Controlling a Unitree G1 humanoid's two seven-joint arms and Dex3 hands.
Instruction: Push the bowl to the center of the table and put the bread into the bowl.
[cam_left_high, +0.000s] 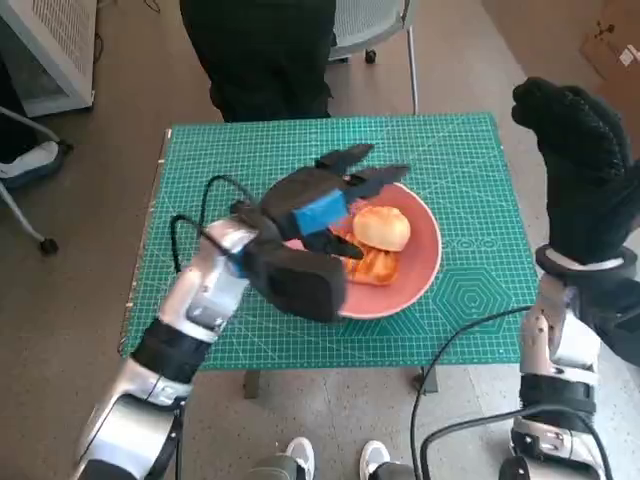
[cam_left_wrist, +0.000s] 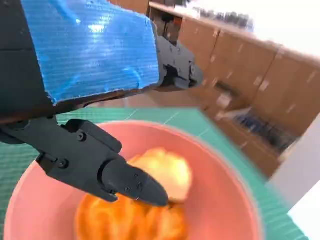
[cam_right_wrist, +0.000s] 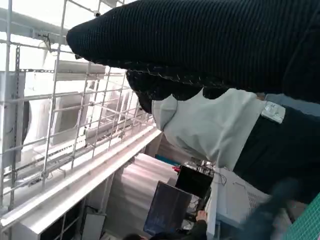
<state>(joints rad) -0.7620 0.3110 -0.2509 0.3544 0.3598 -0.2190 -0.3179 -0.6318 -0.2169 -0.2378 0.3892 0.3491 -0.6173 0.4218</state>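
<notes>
Your left hand (cam_left_high: 318, 208) hovers over the near-left part of the pink bowl (cam_left_high: 420, 265), fingers (cam_left_wrist: 125, 182) spread and holding nothing. In the left wrist view, one dark fingertip hangs just above the food, not clearly touching it.

The bread (cam_left_high: 382, 227), a pale round bun, lies inside the bowl, just beyond and to the right of those fingers. Beside it, directly under the fingers, sits an orange waffle-like piece (cam_left_high: 375, 266); the two touch.

The bowl rests on the green cutting mat (cam_left_high: 470, 180) that covers the table, about mid-table, slightly toward your right side.

Your right hand (cam_left_high: 580, 165) is raised well off the table at its right edge, far from the bowl. Its gloved fingers (cam_right_wrist: 175, 85) look curled inward with nothing in them.

A person in dark clothes (cam_left_high: 270, 50) stands at the far edge of the table. Shoes (cam_left_high: 335, 462) show at the near edge.
</notes>
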